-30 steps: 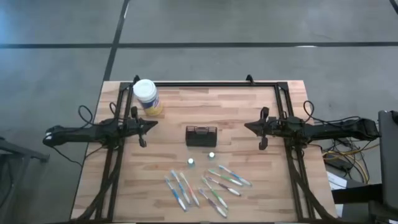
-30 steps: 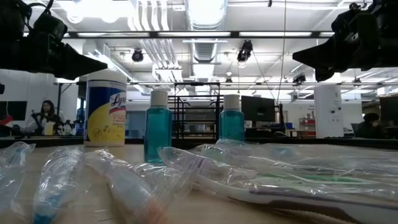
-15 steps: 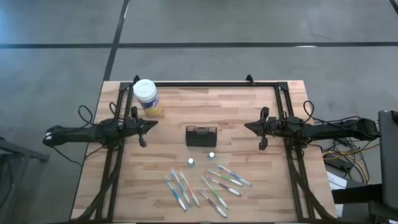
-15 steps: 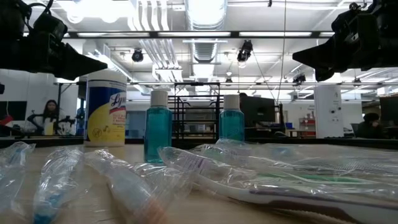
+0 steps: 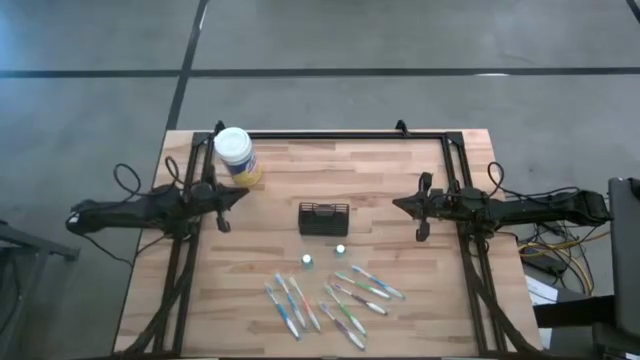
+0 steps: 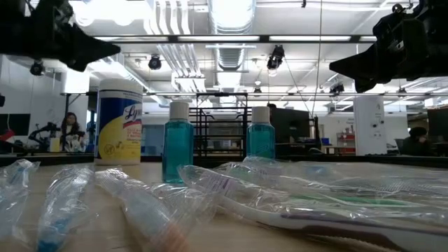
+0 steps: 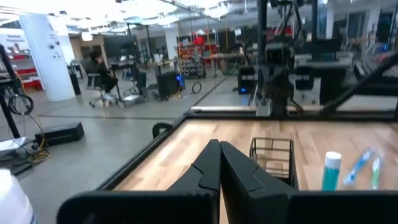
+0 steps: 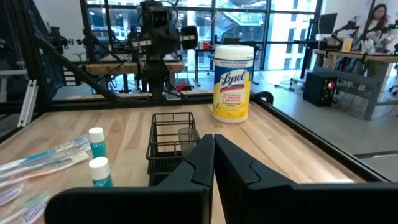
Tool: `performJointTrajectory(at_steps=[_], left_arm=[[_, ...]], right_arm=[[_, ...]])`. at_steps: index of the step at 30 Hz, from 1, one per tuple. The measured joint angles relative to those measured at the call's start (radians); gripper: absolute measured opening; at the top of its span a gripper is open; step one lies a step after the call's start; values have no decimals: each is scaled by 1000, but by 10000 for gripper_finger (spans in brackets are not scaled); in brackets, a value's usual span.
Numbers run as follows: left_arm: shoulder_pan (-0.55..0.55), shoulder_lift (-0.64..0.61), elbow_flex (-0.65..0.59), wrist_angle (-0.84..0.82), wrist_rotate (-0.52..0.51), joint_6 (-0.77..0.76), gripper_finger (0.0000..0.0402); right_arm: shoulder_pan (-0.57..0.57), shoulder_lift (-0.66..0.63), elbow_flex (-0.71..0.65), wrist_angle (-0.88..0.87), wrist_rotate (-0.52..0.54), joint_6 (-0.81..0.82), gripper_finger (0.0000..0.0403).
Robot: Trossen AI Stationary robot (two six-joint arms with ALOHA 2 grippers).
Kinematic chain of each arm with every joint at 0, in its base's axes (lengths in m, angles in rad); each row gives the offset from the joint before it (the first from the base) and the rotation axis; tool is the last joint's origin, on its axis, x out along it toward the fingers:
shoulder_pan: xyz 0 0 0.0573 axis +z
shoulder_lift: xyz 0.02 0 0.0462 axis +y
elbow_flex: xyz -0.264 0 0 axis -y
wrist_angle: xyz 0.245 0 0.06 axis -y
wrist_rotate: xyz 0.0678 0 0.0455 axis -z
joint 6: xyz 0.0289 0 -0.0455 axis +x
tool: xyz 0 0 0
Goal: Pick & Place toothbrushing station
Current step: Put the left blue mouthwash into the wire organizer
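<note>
Your left end effector [image 5: 238,192] has risen slightly above the bench [image 5: 400,170]. In the low view it sits higher than before.

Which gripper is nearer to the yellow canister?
Left. The left gripper hangs just beside the canister, on its near side. The right gripper hangs far across the table, beyond the black holder.
</note>
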Motion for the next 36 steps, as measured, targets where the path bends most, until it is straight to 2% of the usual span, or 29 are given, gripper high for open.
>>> performJointTrajectory(at_steps=[6, 12, 19, 24, 31, 36], left_arm=[[-2, 135, 140, -12, 37, 2, 2], [-28, 341, 304, -131, 63, -56, 6], [-78, 596, 476, -213, 150, -70, 6], [-117, 769, 607, -374, 219, -100, 8], [-181, 1017, 831, -534, 207, -123, 19], [-200, 1161, 1001, -664, 207, -125, 52]], right_arm=[[0, 0, 0, 2, -7, 25, 8], [0, -2, 0, 3, -87, 54, 8], [0, -2, 0, 3, -79, 59, 8], [0, -2, 0, 17, -78, 41, 8], [0, -1, 0, 24, -78, 32, 8], [0, -1, 0, 24, -78, 28, 8]])
